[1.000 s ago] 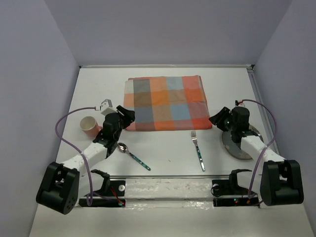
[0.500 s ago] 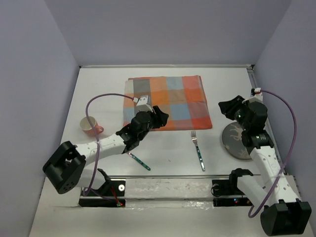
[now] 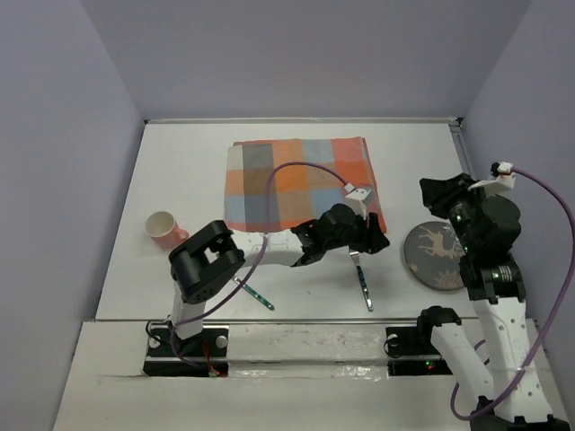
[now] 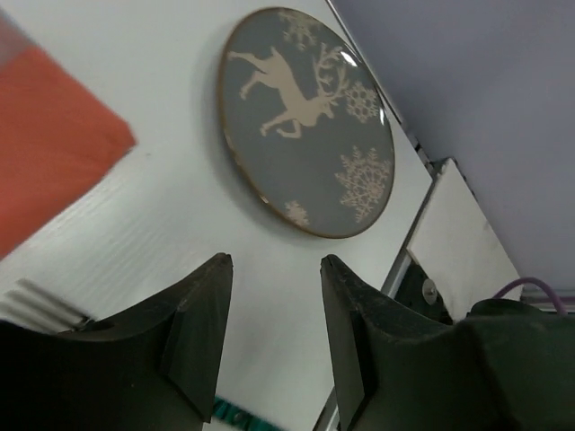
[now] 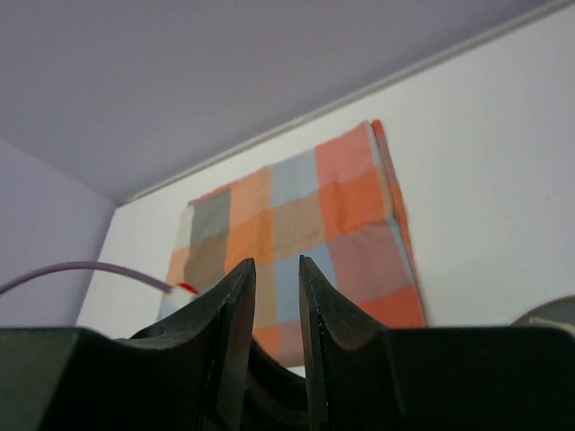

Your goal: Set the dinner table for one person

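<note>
Barely begun. Checked cloth [image 3: 301, 184] spread on the white table [image 3: 180, 162]; reindeer plate [image 3: 437, 257] to its right, fork [image 3: 361, 274] and spoon [image 3: 254, 294] nearer than it, pink cup [image 3: 162, 229] to its left, none on it. Left gripper [image 3: 375, 241] at its near right corner, jaws parted, empty. Right gripper [image 5: 269, 269] raised off to its right, jaws narrowly apart, empty.

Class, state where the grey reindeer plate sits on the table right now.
In the top view, the plate lies on the right side of the dinner table, right of the fork and off the near right corner of the checked cloth.
</note>
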Controlling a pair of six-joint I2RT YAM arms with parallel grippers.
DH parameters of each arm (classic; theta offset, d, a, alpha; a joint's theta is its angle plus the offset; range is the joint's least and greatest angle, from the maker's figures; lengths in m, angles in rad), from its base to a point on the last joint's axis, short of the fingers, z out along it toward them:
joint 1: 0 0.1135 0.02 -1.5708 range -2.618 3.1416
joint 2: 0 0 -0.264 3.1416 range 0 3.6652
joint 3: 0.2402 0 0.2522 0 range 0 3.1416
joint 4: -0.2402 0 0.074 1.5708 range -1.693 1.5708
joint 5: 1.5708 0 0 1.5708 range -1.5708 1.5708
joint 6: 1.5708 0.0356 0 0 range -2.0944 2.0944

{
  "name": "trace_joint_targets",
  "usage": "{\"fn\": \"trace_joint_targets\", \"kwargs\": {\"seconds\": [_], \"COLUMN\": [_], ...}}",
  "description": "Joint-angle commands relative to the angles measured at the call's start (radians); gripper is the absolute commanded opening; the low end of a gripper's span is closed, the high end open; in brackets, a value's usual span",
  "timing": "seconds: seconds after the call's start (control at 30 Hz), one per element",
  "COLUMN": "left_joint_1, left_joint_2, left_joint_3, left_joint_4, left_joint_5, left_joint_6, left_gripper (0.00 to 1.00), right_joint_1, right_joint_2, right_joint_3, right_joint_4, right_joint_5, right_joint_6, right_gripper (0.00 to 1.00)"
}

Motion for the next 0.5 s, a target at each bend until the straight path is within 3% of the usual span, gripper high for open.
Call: {"fn": "trace_joint_targets", "kwargs": {"seconds": [0.0,0.1,0.47], "left_joint_1": [-0.028,-0.04,-0.051], "left_joint_2": [0.135,0.235,0.471], "left_joint_3": [0.155,0.305,0.559], "left_joint_4": [-0.018,-0.102,-0.257], "left_joint_5": [0.136,0.12,0.045], "left_joint_6": [-0.049,-0.065,-0.073], "left_gripper": [0.54,0.55,0.55], "right_joint_1": [-0.007,-0.007,-0.007], "right_joint_2": [-0.064,-0.093,-0.127], "right_joint_3": [0.097,0.126,0.119], "right_joint_4": [-0.068,-0.105,-0.125], "right_joint_5": [0.019,0.037,-0.061], "right_joint_6": [-0.049,-0.069,-0.067], "right_gripper": [0.32,0.33,0.33]}}
